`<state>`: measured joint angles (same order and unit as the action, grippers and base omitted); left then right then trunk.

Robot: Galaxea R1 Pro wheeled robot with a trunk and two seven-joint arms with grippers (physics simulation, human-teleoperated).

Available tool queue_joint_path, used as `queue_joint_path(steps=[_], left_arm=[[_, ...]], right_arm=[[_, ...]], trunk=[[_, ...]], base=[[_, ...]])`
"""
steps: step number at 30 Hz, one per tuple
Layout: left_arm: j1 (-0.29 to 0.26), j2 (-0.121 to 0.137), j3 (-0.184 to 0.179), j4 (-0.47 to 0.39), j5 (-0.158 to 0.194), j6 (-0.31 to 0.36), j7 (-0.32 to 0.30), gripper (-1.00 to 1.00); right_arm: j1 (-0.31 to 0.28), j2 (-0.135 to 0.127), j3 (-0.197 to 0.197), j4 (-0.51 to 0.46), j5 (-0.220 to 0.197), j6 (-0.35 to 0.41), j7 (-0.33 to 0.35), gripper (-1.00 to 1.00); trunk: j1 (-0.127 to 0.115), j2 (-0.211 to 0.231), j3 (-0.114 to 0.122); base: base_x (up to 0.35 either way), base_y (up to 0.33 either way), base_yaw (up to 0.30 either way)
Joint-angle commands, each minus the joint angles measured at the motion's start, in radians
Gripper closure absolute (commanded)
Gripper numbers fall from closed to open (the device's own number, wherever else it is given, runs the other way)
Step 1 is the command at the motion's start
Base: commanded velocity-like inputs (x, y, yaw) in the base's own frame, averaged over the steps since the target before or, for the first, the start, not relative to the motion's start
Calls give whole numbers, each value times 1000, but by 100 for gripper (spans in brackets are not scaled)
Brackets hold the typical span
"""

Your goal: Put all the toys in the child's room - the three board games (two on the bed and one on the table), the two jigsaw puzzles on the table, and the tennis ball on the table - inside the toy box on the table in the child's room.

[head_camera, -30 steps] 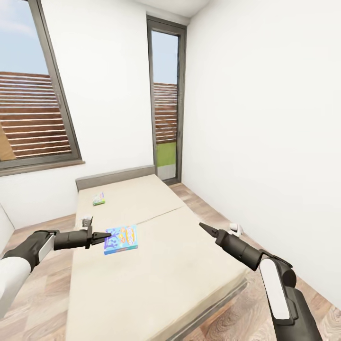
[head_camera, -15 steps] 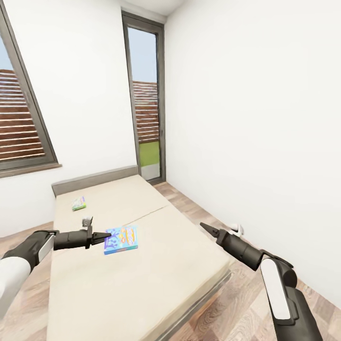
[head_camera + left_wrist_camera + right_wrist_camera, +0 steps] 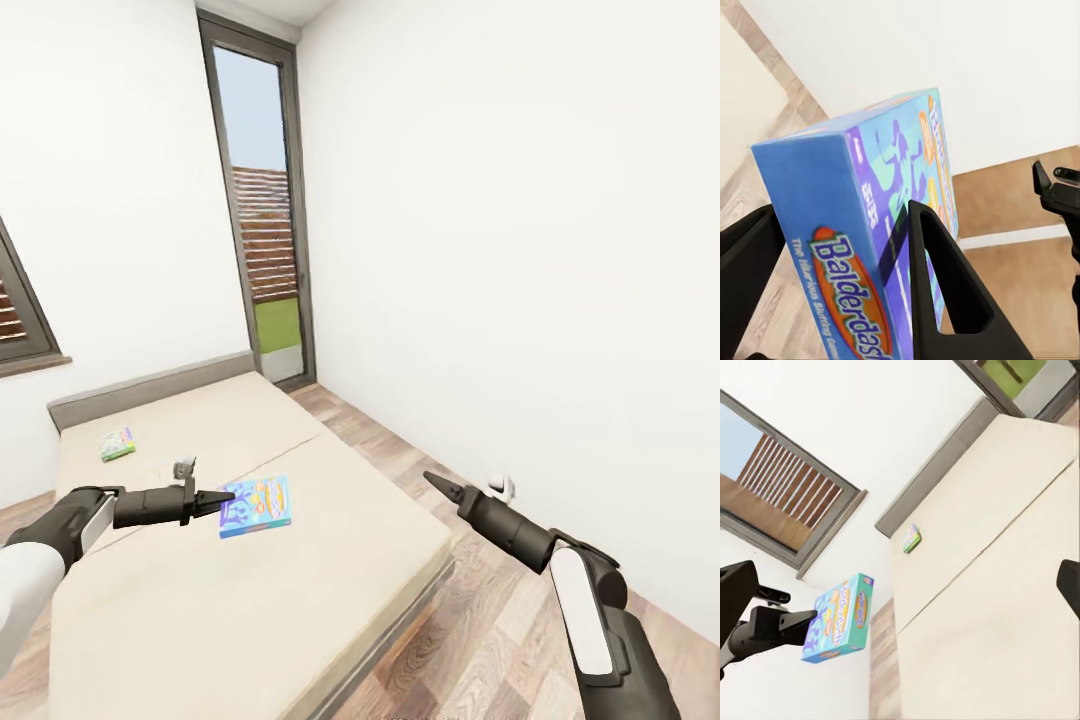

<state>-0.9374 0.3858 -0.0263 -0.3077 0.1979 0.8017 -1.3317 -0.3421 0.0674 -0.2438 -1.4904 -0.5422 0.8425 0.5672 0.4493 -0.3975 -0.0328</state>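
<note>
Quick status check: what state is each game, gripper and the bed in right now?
Blue board game: held in the air above the bed, clamped at one edge.
Left gripper: shut on the blue board game.
Right gripper: holding nothing; fingers are wide apart.
Green board game: lying flat on the bed near the headboard.
Bed: bare mattress, one game on it.

Board game [image 3: 256, 505] in left gripper [image 3: 226, 497], above bed [image 3: 300, 560]. Second game [image 3: 117, 443] lies on mattress near headboard [image 3: 150, 388]. Small fitting on right gripper [image 3: 500, 487], right of bed.
</note>
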Motion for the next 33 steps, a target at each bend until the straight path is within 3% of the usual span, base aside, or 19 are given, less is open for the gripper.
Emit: queue_joint_path(steps=[1, 33], left_arm=[[-1, 1, -1, -1, 6, 11, -2, 100], [0, 0, -2, -1, 6, 11, 3, 100]], right_arm=[[-1, 1, -3, 0, 0, 7, 4, -100], [-1, 1, -3, 25, 1, 6, 3, -100]], trunk=[[1, -3, -3], [1, -3, -4]], base=[[0, 0, -264], [0, 0, -275]])
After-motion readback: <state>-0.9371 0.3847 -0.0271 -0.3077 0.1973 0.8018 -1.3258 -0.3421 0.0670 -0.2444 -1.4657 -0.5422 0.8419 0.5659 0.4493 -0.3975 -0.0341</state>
